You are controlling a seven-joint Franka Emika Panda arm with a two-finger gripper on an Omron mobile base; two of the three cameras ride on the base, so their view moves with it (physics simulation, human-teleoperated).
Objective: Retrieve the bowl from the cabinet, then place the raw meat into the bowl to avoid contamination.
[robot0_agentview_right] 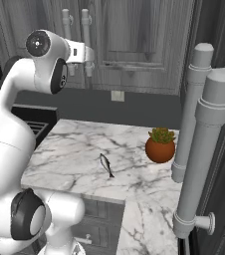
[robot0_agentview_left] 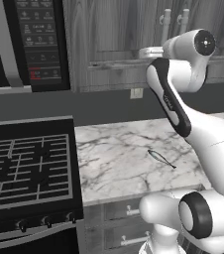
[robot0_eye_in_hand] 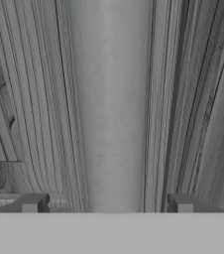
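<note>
fingers (robot0_eye_in_hand: 106,204) apart astride cabinet handle (robot0_eye_in_hand: 111,104); no legible writing.

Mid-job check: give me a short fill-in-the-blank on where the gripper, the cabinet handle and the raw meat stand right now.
1. The gripper has its fingers on either side of a pale bar ____ on the cabinet.
2. The cabinet doors are ____.
3. The raw meat lies on the marble ____.
4. On that counter, the orange-brown plant pot stands ____ from the meat.

Missing words: handle; closed; counter; apart
</note>
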